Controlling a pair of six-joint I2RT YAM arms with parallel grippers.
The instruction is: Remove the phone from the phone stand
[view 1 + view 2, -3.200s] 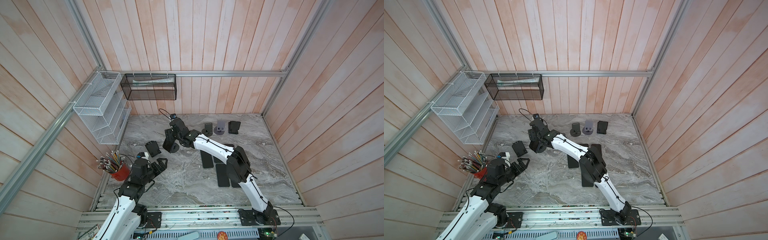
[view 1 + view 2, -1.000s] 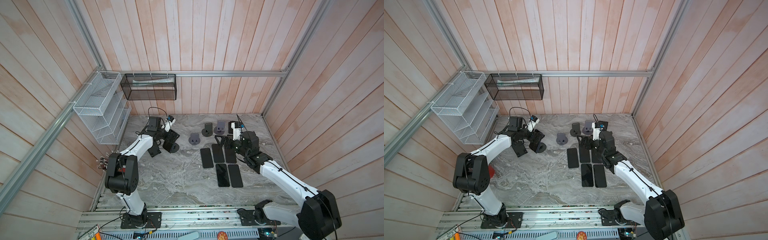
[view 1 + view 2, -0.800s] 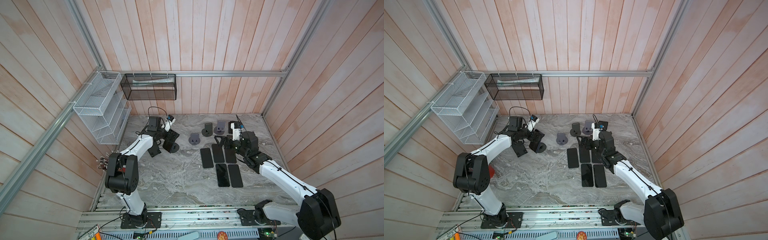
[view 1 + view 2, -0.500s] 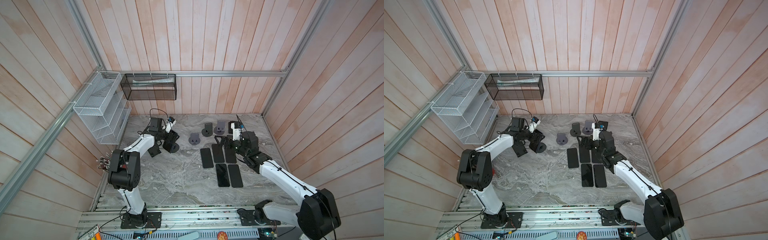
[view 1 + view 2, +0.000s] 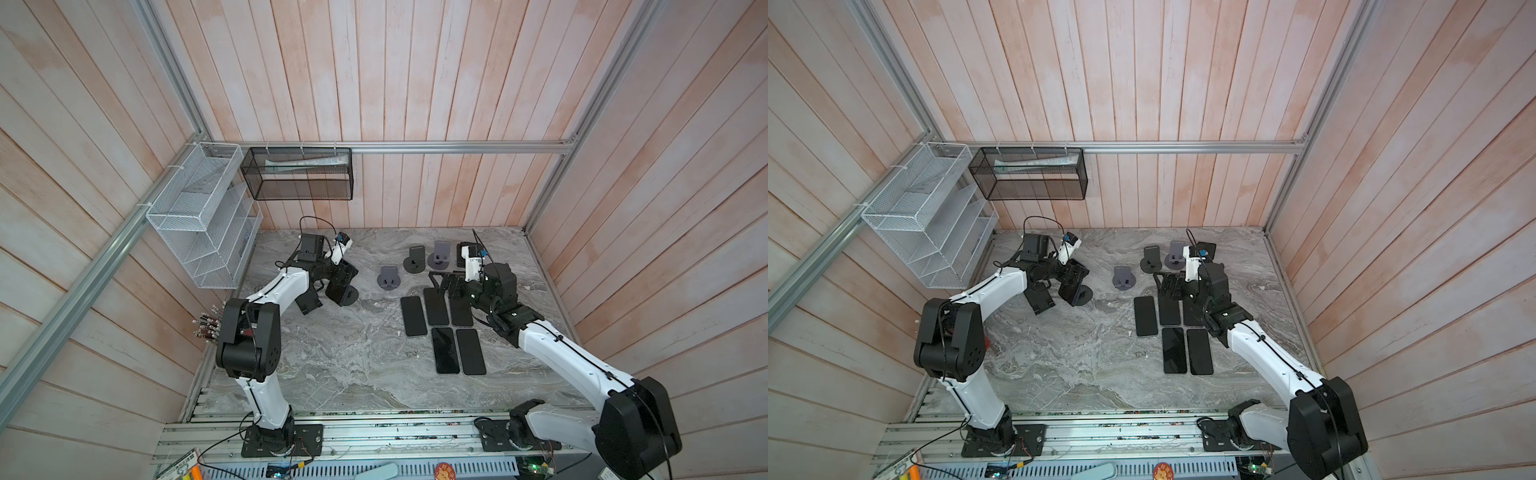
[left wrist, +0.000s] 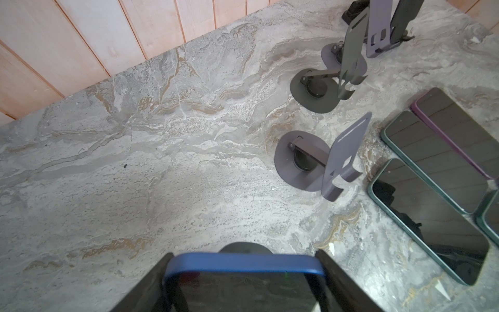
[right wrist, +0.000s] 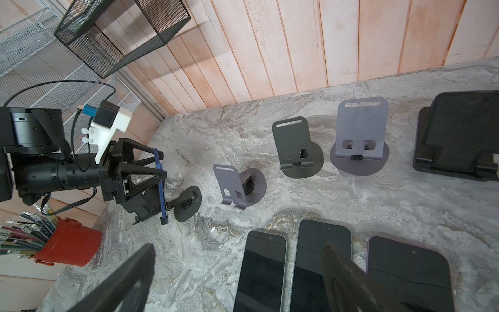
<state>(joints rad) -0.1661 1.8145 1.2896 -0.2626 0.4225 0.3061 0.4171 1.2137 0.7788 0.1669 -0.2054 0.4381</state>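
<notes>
Mostly cut off: blue phone [image 6: 243,291], flanked by the left hand [image 6: 244,254].

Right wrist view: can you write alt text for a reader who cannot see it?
The left gripper straddles a blue-cased phone standing on a dark stand on the marble table. Beside it three empty stands sit in a row, and three dark-screened phones lie flat in the foreground.

"Where's the left arm [image 5: 286,286]?"
"Reached out level, left gripper [image 7: 162,164] jaws either side of the phone [image 6: 243,263]. Can't tell if they're squeezing."
"And the right arm [image 5: 561,353]?"
"Forearm low, right gripper [image 5: 444,284] jaws splayed wide"
</notes>
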